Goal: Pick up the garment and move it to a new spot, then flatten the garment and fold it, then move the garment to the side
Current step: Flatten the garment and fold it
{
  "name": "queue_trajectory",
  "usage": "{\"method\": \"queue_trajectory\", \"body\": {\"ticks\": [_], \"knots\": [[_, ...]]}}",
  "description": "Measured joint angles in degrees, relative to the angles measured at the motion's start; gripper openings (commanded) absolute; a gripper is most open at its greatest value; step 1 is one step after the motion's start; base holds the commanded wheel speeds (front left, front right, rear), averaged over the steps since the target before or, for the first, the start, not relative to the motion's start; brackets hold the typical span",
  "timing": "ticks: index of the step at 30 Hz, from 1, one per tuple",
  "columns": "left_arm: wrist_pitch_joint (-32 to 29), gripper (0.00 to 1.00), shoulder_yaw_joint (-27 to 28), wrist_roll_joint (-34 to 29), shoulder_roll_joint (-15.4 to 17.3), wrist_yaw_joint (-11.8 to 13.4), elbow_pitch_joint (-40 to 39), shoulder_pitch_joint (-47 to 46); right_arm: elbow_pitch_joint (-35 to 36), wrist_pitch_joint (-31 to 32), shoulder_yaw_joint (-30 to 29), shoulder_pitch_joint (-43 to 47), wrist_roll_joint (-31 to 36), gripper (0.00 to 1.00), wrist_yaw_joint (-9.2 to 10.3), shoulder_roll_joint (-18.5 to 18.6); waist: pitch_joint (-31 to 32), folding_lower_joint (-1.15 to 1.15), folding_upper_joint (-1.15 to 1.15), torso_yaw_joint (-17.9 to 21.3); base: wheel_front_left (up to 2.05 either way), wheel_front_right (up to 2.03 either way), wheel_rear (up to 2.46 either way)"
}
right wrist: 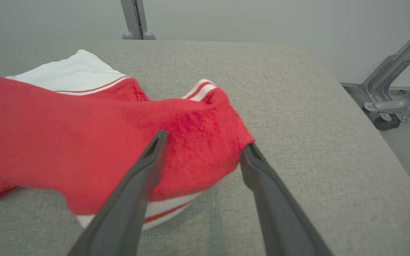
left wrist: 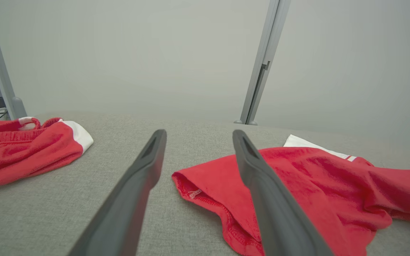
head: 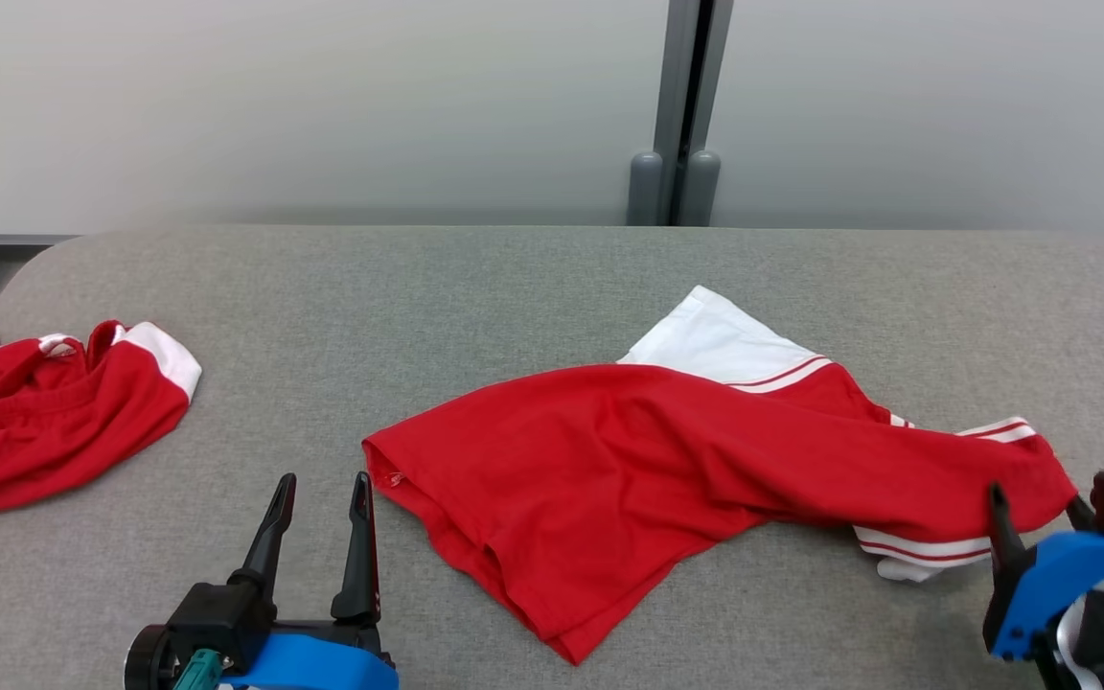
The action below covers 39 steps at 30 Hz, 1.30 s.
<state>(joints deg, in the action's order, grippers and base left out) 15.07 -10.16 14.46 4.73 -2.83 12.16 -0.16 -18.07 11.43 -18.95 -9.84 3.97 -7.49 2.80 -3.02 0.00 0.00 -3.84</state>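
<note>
Left gripper [head: 324, 476]: lower left of my head view. I see two long, dark, tapered fingers spread wide with nothing between them, tips just short of the shirt's near hem corner.
Right gripper [head: 1034, 498]: lower right of the frame. The fingers stand wide apart, and the shirt's right end lies loose between them, not pinched.
Garment [head: 667, 450]: a soft red knit T-shirt, rumpled, spread from the centre to the right of the table. A white sleeve edged with thin red stripes pokes out along its far side, and a striped white cuff shows under the right end.
Second garment [head: 44, 412]: similar red and white cloth, crumpled at the left edge, well apart from the first.
Table [head: 418, 287]: grey woven covering with rounded corners.
Room: pale grey wall panels, with a grey post [head: 681, 115] at upper centre. A metal frame [right wrist: 386, 103] on a caster stands at the right of my right wrist view.
</note>
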Motion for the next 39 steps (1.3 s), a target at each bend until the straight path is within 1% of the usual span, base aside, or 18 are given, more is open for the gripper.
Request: {"method": "queue_trajectory", "body": {"ticks": [3,5,8,10,14,17,20,24,29,35,39], "knots": [[0.0,1.00,0.0,0.0,0.0,0.0,-0.1,0.0,1.8,3.3,0.2,3.4,0.1,1.00,0.00,0.0,0.1,0.00,0.00,0.7,0.00,0.00,0.00],[0.0,1.00,0.0,0.0,0.0,-0.1,-0.1,0.0,2.8,4.3,0.5,5.5,0.6,1.00,0.00,0.0,0.0,0.00,0.00,0.9,0.00,0.00,0.00],[0.0,1.00,0.0,0.0,0.0,-0.2,0.0,0.0,5.3,3.8,1.3,7.1,0.8,1.00,0.00,0.0,0.0,0.00,0.00,1.1,0.00,0.00,0.00],[0.0,1.00,0.1,-0.2,0.0,-0.2,0.0,0.0,7.9,1.4,1.9,8.1,0.7,1.00,0.00,0.0,0.1,0.00,0.00,1.1,0.00,0.00,0.00],[0.0,1.00,0.3,-0.4,-0.1,-0.2,0.2,0.0,13.8,-6.2,4.0,9.9,-1.0,1.00,0.00,0.0,0.7,0.00,0.00,1.1,0.00,0.00,0.00],[0.0,1.00,0.7,-0.3,-0.1,-0.2,0.2,0.4,16.5,-12.2,6.3,11.2,-2.9,1.00,0.01,0.0,1.2,0.00,0.00,1.4,0.00,0.00,0.00],[0.0,1.00,1.1,-0.3,0.0,-0.2,0.2,1.4,16.9,-16.2,7.9,12.0,-4.9,1.00,0.00,0.0,1.9,0.00,0.00,1.9,0.00,0.00,0.00],[0.0,1.00,1.6,-0.3,0.0,-0.2,0.3,2.3,16.5,-18.3,9.3,12.7,-6.2,1.00,0.00,0.0,3.0,0.00,0.00,2.4,0.00,0.00,0.00],[0.0,1.00,1.9,0.1,0.0,-0.2,0.8,2.8,16.8,-18.5,10.1,13.1,-7.9,1.00,0.00,0.0,3.7,0.00,0.00,2.6,0.00,0.00,0.00],[-0.2,1.00,1.9,0.7,0.0,-0.1,3.4,3.1,16.2,-17.1,10.9,13.7,-9.8,1.00,0.00,0.0,3.8,0.00,0.00,3.0,0.00,0.00,0.00],[-2.7,1.00,1.8,1.9,0.0,-0.2,6.9,1.6,16.0,-17.0,11.4,13.7,-10.1,1.00,0.00,0.0,3.2,0.00,0.00,3.4,0.00,0.00,0.00]]}}
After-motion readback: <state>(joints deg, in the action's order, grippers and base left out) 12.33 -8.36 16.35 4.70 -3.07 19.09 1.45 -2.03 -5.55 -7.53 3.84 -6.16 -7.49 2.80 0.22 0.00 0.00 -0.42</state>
